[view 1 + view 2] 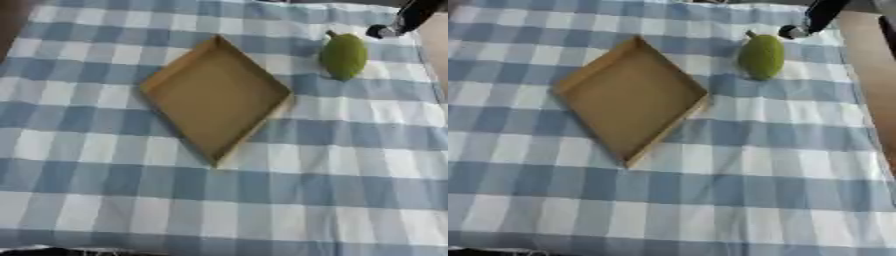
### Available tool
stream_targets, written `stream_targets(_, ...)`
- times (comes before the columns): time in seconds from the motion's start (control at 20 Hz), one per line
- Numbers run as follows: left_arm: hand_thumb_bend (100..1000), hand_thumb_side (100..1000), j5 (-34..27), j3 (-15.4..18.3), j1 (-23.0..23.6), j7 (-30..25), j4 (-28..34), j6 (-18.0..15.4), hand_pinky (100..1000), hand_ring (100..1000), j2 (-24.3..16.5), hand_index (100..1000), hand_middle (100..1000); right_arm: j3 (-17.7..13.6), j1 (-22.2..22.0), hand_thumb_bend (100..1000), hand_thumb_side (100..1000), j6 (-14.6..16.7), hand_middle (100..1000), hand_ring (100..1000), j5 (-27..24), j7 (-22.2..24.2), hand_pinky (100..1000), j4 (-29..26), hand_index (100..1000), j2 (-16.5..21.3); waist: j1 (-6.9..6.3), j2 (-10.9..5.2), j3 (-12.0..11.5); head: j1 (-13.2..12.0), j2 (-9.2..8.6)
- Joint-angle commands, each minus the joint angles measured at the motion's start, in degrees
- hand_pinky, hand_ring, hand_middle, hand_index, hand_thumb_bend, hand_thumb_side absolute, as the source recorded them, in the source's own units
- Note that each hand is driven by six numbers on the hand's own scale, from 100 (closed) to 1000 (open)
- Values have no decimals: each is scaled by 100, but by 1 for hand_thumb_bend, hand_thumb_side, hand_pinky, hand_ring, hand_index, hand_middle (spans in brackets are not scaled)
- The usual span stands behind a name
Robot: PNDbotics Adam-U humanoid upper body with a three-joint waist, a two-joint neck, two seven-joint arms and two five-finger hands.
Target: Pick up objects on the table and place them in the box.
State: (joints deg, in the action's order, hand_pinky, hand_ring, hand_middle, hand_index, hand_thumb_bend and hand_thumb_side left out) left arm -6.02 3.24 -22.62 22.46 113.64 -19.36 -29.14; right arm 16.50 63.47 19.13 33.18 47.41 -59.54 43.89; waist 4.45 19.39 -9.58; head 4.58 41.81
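Fruit: one green, pear-shaped fruit with a short stem at its far end lies on the cloth just below and to the left of the right hand, near it; whether the two touch cannot be told.
Right hand: the right hand enters from the upper right corner, dark, with a black rounded tip beyond a pale band low on it; only that part shows, so whether its fingers are open or curled cannot be told (nothing is seen held).
Left hand: not in view.
Box: one shallow brown cardboard box, open-topped and turned corner-on like a diamond, lies well to the lower left of the right hand, beyond the fruit; its floor shows nothing inside.
Step in hand: judged as the approach to the first pick, the fruit not yet grasped.
Next move: the right hand probably needs to come down over the fruit's broad middle, close around it, lift, and carry it leftward to the box (a round body may roll if nudged off-centre).
Count: fruit, one; box, one; hands visible, one.
Surround: a blue-and-white checked cloth covers the table under everything.
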Motion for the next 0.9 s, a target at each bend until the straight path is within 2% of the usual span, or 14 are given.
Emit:
stream_targets(0.05,100,600,-23,1,-73,-32,96,-4,717,613,-164,814,621,19,120,302,100,223,953,994,74,271,968,-66,989,94,-10,-156,-8,5,34)
stream_targets(0.4,100,600,-40,-4,-86,-50,96,-3,717,613,-159,813,621,84,35,359,100,362,956,993,369,441,968,260,1000,13,4,-151,-44,12,34)
stream_targets(0.9,100,602,-60,-12,-106,-72,96,0,717,612,-143,813,619,56,-101,371,100,373,954,996,640,254,969,711,1000,-102,-3,-139,-55,7,32)
